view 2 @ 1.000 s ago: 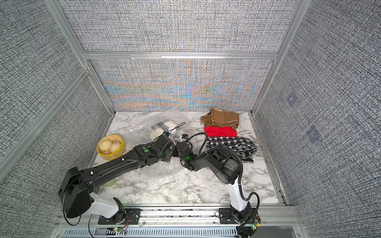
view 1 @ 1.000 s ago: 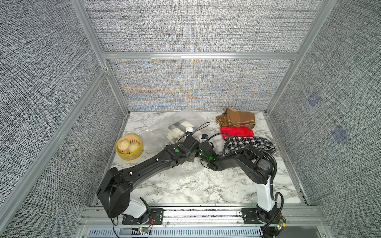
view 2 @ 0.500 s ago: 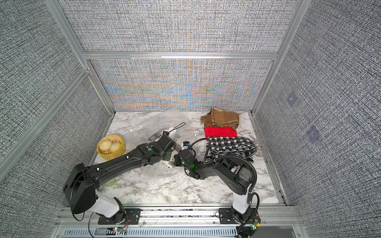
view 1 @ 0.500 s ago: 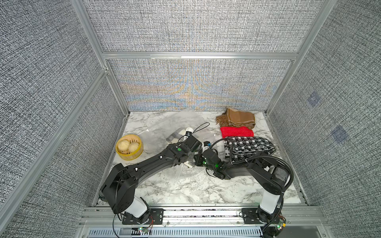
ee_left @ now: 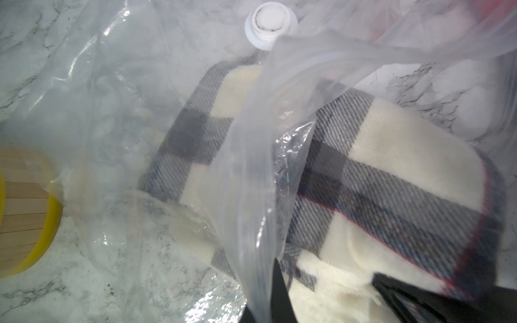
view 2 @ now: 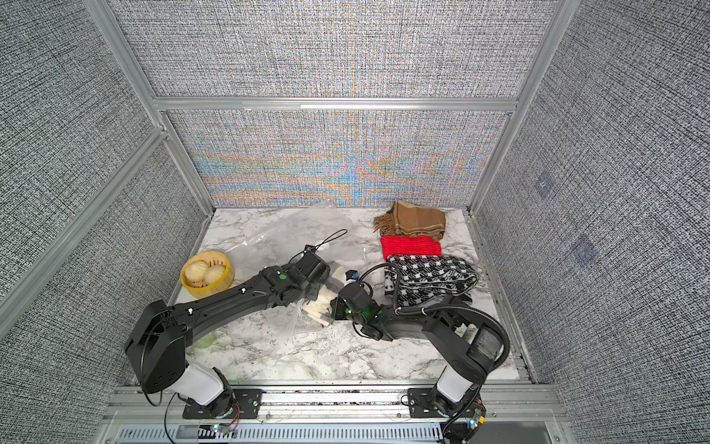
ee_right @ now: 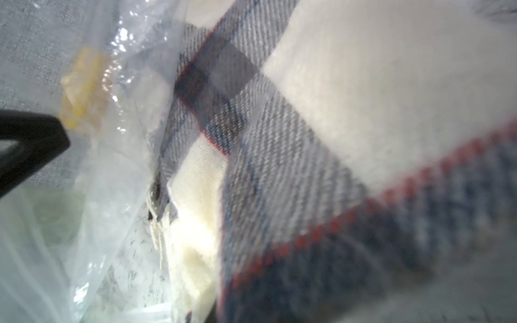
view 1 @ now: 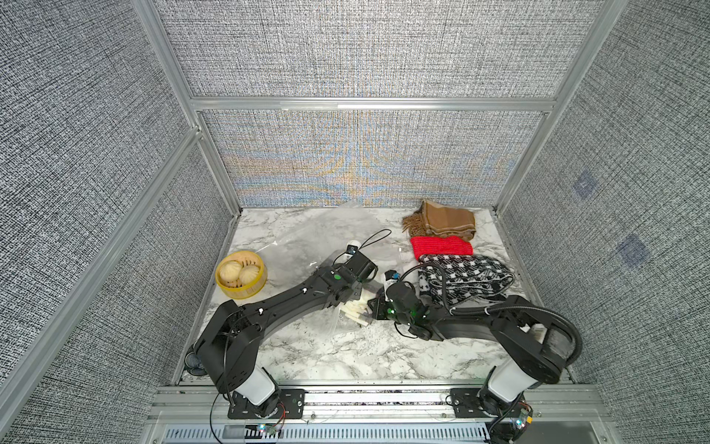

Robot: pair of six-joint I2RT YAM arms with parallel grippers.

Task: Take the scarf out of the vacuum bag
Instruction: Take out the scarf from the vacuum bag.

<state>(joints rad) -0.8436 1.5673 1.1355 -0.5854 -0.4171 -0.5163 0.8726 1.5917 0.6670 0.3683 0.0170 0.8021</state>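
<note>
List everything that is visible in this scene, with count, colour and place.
vacuum bag: one, transparent, table middle
valve: one, white, on the bag
plaid scarf: one, cream-grey, partly under the bag's plastic
brown scarf: one, back right
red scarf: one, before the brown
black-and-white scarf: one, before the red
steamer basket: one, yellow, left
buns: two, pale, in basket
table: one, marble
left gripper: jaws closed on bag
right gripper: jaws closed on plaid scarf

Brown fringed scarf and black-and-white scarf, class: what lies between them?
A folded red scarf lies between the brown fringed scarf and the black-and-white scarf, in both top views.
</note>
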